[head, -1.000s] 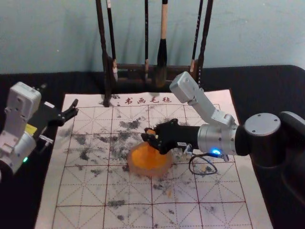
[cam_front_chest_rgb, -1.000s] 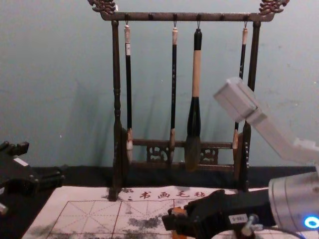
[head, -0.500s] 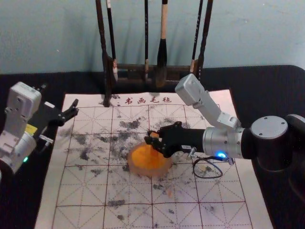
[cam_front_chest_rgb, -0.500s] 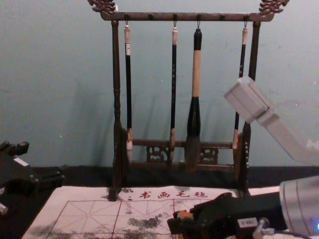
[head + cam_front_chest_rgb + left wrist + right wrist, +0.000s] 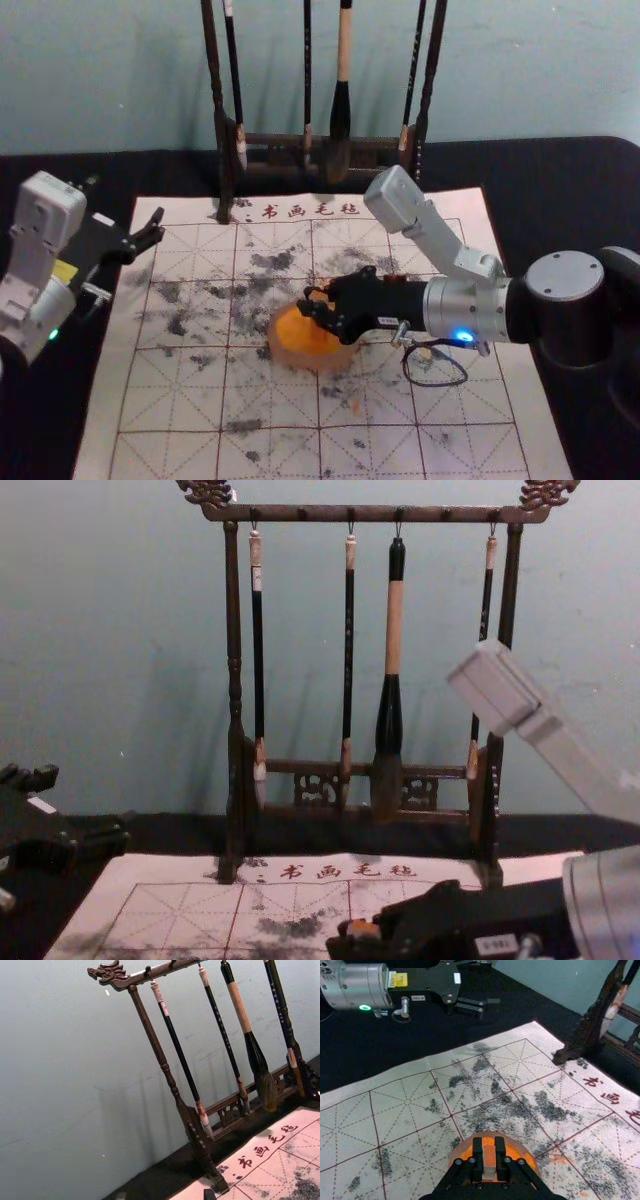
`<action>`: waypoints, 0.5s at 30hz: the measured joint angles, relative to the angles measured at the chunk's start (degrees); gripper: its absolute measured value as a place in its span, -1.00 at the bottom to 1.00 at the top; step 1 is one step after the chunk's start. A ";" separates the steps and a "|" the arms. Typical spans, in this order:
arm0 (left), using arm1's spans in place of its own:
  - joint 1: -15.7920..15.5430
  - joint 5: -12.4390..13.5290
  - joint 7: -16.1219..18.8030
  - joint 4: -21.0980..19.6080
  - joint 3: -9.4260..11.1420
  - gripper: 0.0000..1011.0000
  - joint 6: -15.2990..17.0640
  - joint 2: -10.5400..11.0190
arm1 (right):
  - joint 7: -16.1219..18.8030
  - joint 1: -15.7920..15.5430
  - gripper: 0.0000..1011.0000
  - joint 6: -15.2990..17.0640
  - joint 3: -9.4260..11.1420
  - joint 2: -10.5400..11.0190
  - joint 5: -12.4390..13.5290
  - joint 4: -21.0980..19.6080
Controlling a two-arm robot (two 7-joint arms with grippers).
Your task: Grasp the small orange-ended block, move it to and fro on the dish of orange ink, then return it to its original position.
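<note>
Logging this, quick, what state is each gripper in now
Left gripper: open, empty, by the mat's left side.
Right gripper: closed on the block, at the dish.

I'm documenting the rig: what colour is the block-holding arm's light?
Blue; the right arm's light shows best in the head view.

Head view: from above, facing forward and down over desk (image 5: 570, 200); takes in mat (image 5: 260, 400), lower part of brush rack (image 5: 222, 150). Chest view: lower, roughly level, rack front-on, mat foreshortened. Left wrist view: tilted, rack seen obliquely against wall (image 5: 65, 1085). Right wrist view: close behind right hand (image 5: 309, 298), down over dish (image 5: 300, 359) toward left arm (image 5: 357, 985). All four share rack, mat.
</note>
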 joint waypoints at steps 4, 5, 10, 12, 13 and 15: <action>0.00 0.00 0.00 0.00 0.00 0.98 0.00 0.00 | 0.09 0.02 -0.74 0.01 -0.50 -0.20 0.08 -0.10; 0.00 0.00 0.00 0.00 0.00 0.98 0.00 0.00 | 0.10 0.05 -0.74 0.03 -0.58 -0.28 0.08 -0.10; 0.00 0.00 0.00 0.00 0.00 0.98 0.00 0.00 | 0.10 0.35 -0.74 0.12 -0.99 -0.85 0.08 0.29; 0.00 0.00 0.00 0.00 0.00 0.98 0.00 0.00 | 0.10 0.49 -0.74 0.16 -1.09 -1.07 0.08 0.47; 0.00 0.00 0.00 0.00 0.00 0.98 0.00 0.00 | 0.07 0.66 -0.74 0.23 -1.18 -1.32 0.08 0.67; 0.00 0.00 0.00 0.00 0.00 0.98 0.00 0.00 | 0.04 0.90 -0.74 0.32 -1.33 -1.68 0.08 0.99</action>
